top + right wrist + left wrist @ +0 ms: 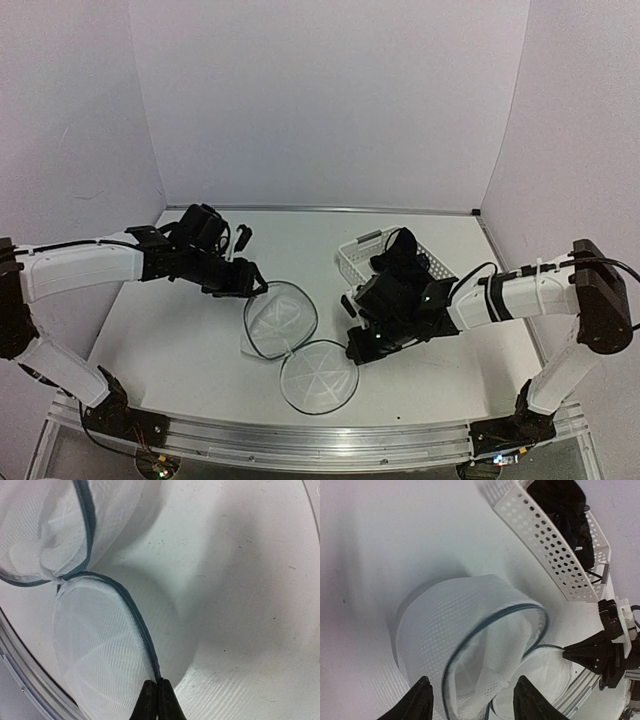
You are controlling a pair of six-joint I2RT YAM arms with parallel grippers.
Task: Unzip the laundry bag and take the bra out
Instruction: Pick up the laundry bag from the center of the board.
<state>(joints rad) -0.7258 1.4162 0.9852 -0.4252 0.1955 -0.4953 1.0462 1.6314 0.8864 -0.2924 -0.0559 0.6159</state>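
Observation:
The laundry bag (280, 318) lies on its side on the table with its mouth open, and only white mesh shows inside (470, 645). Its round lid panel (318, 377) is flipped out flat toward the front. My right gripper (157, 690) is shut on the zipper edge of the lid (142, 630), at the lid's right rim in the top view (352, 350). My left gripper (475, 702) is open, its fingers either side of the bag's wire rim (490, 625). The dark bra (565, 510) lies in the white perforated basket (545, 540).
The basket (352, 262) stands at the back right, just behind my right arm (500, 295). The table's front rail (300, 440) runs close below the lid. White walls enclose the table on three sides.

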